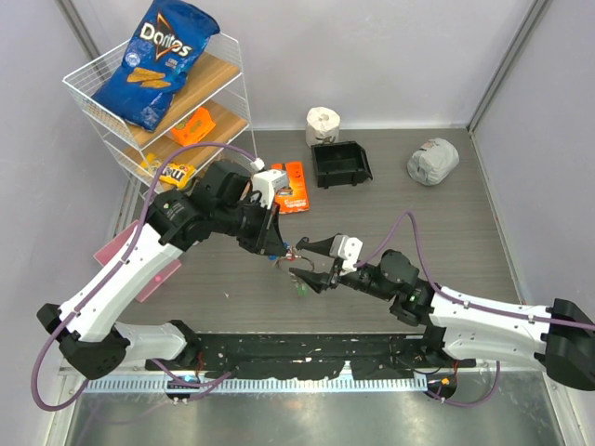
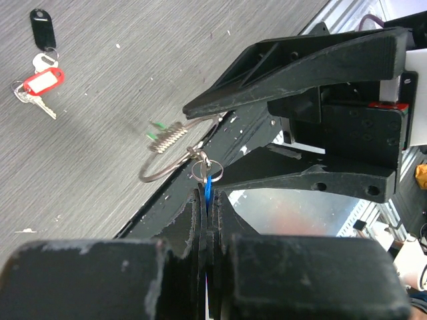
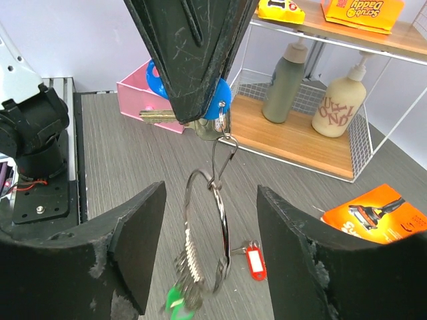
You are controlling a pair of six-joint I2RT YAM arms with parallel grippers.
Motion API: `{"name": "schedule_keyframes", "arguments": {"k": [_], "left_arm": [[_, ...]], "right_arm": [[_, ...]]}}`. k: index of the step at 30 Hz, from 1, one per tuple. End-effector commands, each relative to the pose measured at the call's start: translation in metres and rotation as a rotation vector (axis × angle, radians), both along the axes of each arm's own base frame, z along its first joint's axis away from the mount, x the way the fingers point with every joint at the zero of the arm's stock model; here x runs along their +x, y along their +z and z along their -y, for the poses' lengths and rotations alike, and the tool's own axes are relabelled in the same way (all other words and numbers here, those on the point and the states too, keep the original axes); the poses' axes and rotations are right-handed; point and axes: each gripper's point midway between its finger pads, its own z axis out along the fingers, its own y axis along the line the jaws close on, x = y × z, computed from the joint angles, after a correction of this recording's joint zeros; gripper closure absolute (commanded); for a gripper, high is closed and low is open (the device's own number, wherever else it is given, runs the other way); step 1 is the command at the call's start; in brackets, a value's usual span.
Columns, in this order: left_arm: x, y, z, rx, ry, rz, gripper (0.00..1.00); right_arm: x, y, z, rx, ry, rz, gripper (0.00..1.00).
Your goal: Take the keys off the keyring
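About half done. Pinches the blue key [image 3: 221, 97] tight in the left gripper [image 2: 207, 203]. Holds the right gripper [image 3: 210, 200] open, thick black fingers [image 3: 100, 267] either side of the thin shiny wire keyring [image 3: 225, 230] hanging just below. Left to free: that one and the green keys [image 3: 175, 300]. Already off, far from both: red-tagged key [image 2: 41, 81] and black-tagged key [image 2: 41, 28].

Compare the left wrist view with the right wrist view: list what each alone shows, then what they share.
Left wrist only: a black-tagged key lying on the table. Right wrist only: the wire shelf with two bottles, a pink box and an orange packet. Both: the keyring hanging below the blue-tagged key pinched in the left gripper, green-tagged keys on the ring, a red-tagged key on the table, and the right gripper open around the ring.
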Motion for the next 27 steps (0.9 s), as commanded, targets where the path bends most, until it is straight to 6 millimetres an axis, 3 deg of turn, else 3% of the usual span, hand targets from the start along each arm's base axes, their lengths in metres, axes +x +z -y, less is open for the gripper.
{"name": "schedule_keyframes", "arguments": {"k": [1, 7, 23, 27], "left_arm": [[0.005, 0.013, 0.009, -0.060, -0.006, 0.030, 1.00], [0.002, 0.015, 0.011, -0.075, -0.019, 0.023, 1.00], [0.004, 0.016, 0.015, -0.097, -0.016, 0.015, 1.00], [0.003, 0.018, 0.015, -0.105, -0.014, 0.018, 1.00]], "right_arm": [[0.004, 0.032, -0.003, 0.091, -0.020, 0.073, 0.39], [0.003, 0.035, -0.006, 0.108, -0.008, 0.068, 0.55], [0.006, 0.049, -0.012, 0.137, -0.011, 0.073, 0.64], [0.006, 0.049, -0.012, 0.135, -0.014, 0.071, 0.76]]}}
